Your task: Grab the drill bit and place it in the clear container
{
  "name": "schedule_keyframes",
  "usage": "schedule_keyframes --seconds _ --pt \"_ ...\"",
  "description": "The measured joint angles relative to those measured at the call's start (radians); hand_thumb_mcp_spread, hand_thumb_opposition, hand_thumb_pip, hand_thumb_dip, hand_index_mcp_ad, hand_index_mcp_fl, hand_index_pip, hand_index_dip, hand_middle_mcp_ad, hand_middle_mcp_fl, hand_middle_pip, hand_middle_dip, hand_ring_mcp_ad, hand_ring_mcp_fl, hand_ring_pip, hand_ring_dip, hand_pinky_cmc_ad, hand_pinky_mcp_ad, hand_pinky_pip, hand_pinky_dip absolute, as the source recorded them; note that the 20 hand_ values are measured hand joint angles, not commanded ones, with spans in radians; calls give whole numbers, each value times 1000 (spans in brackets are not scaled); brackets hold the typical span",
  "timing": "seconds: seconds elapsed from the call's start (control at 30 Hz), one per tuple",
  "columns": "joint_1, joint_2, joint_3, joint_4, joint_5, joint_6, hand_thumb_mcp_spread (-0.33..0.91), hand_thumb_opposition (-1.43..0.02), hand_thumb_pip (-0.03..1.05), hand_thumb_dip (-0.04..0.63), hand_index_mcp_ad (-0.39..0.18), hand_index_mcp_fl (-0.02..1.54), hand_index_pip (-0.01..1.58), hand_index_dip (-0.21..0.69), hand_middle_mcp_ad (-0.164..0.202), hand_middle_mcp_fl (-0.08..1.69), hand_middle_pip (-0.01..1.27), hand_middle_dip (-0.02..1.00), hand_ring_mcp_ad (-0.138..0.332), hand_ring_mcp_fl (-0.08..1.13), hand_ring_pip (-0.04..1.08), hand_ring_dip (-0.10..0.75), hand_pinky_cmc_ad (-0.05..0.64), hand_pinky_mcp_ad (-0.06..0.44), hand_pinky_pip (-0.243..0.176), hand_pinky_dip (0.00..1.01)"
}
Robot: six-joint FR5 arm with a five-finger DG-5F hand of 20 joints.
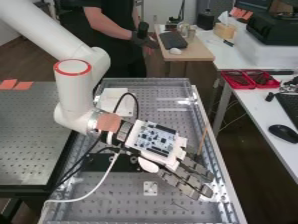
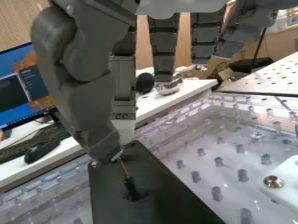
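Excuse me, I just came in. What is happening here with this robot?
A white robot arm has its dark grey hand above a perforated bench, at a black block. A thin reddish rod, probably the drill bit, rises from the block, close to the hand. I cannot tell if the hand holds it. It is not yet in a container.

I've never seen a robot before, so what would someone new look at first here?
Probably the big white arm, with its bright red ring, at the high view's upper left. Next, the dark grey hand at its end, with a circuit board on top. Then the black block on the bench, near the hand.
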State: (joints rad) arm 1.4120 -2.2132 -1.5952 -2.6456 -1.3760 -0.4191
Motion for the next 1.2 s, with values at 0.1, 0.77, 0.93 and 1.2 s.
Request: schedule_keyframes --seconds 0.1,0.77,0.93,1.2 --pt "0 0 0 -1 -1 -1 531 -935 520 253 -119 494 1236 154 101 215 145 157 215 47 89 2 208 148 -113 178" --pt "4 -1 1 -4 -15 -6 531 -948 541 251 -140 625 1325 124 99 213 145 157 215 47 89 5 211 148 -113 178" --pt "0 -5 4 -6 -15 -6 534 -956 534 253 -140 641 1312 124 99 234 140 157 218 47 89 2 213 148 -113 178" --pt "-2 -5 5 -14 -17 -5 541 -969 525 251 -143 658 1248 124 101 230 140 164 215 65 84 2 232 148 -113 175"
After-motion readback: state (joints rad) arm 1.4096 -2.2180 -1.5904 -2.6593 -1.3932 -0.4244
